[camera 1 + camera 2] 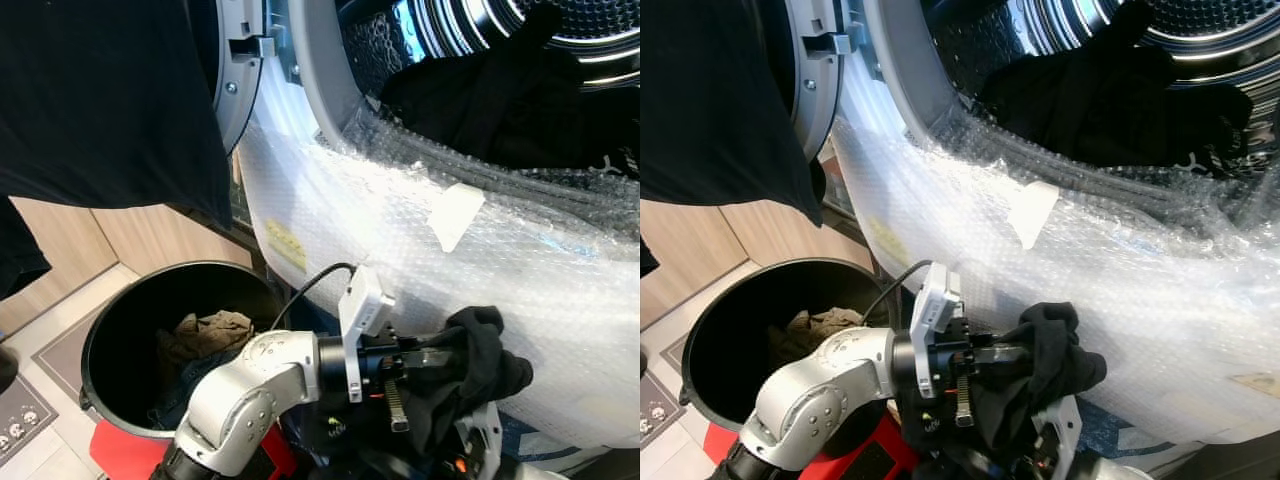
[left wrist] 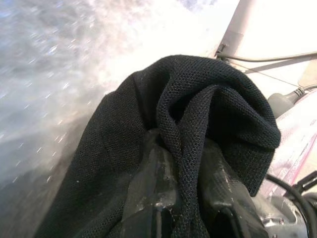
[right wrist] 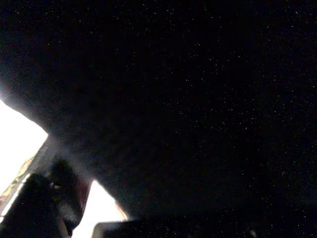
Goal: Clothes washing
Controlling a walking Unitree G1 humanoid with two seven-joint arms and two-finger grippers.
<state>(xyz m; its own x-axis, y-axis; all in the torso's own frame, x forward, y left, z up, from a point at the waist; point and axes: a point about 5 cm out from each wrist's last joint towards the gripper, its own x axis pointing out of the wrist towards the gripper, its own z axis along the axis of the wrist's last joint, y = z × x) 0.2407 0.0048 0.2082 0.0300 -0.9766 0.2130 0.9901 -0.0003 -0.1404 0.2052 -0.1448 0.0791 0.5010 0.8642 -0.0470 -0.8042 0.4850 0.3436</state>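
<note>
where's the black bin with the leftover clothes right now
The black bin stands on the floor at lower left in the eye views, below the open washer door and just behind the left arm's elbow.

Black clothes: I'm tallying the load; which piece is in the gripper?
The bunched black garment clamped by the left gripper, below the drum; another black piece lies inside the drum.

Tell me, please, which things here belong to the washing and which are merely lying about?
Belong to the job:
left end effector, shut on the black garment
washer drum with dark clothes inside
black basket with laundry

Lying about:
bubble wrap
paper label
</note>
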